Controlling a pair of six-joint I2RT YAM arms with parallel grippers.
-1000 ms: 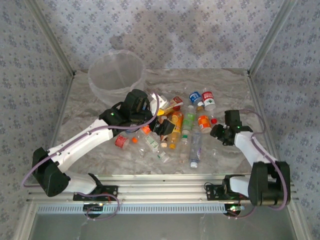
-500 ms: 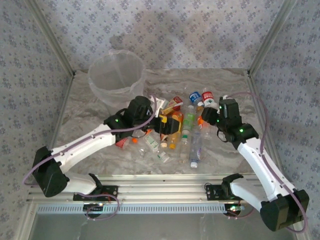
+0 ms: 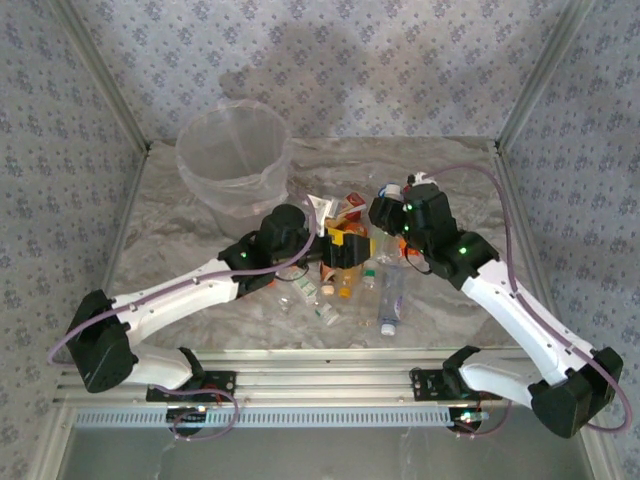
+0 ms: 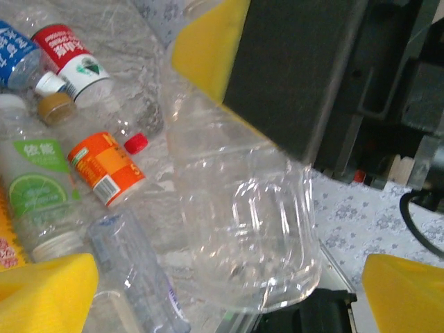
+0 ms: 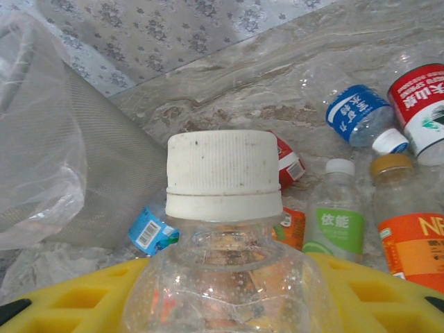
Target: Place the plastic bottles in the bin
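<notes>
My right gripper (image 5: 225,298) is shut on a clear bottle (image 5: 223,229) with a white cap, which stands up between its yellow fingers (image 5: 66,298). From above, the right gripper (image 3: 388,213) hangs over the back of the pile of plastic bottles (image 3: 365,265). The bin (image 3: 232,152) stands at the back left, its liner bag (image 5: 38,159) ahead of this gripper on the left. My left gripper (image 4: 223,300) is open, its yellow fingertips (image 4: 41,288) spread wide. That same clear bottle (image 4: 243,222) hangs in front of it. From above, the left gripper (image 3: 345,248) sits over the pile's middle.
Red-label (image 4: 69,52), blue-label (image 4: 12,43), orange-label (image 4: 104,166) and green-label (image 4: 31,187) bottles lie close together on the marble table (image 3: 180,215). Aluminium rails (image 3: 320,385) run along the near edge, and patterned walls close in the back and sides.
My right arm has swung from the right side up and left over the pile, carrying the clear bottle. My left gripper has slid a little to the right over the bottles.
</notes>
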